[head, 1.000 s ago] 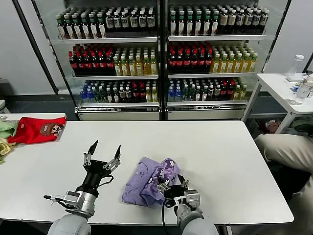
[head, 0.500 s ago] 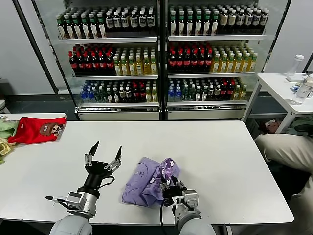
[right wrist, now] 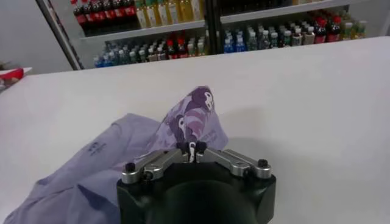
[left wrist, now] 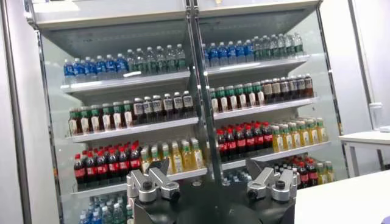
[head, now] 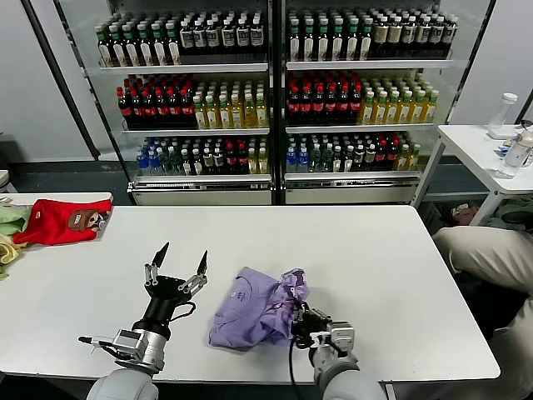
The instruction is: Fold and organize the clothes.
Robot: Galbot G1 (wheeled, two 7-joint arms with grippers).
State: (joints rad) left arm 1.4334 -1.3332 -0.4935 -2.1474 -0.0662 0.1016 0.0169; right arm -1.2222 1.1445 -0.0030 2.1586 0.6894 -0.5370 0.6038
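Red garment (head: pixel 60 221): you see it flat at the far left end, on a side surface beside the white worktop (head: pixel 366 258), well apart from the work.

Left tool (head: pixel 177 265): released, its two dark fingers spread wide and pointing away from you toward the drink coolers (head: pixel 275 100); it stands over bare worktop just left of the shirt and touches no cloth.

Lavender T-shirt (head: pixel 250 308): crumpled in a heap near the front edge of the worktop, about mid-width. Its long axis runs from the near left to the far right, where a printed fold (right wrist: pixel 194 115) stands up in a peak.

Right tool (right wrist: pixel 192 148): clenched on the near right edge of the shirt, fingertips pinched together on the cloth below that peak.

Side table (head: pixel 483 150): far right, with bottles on it.
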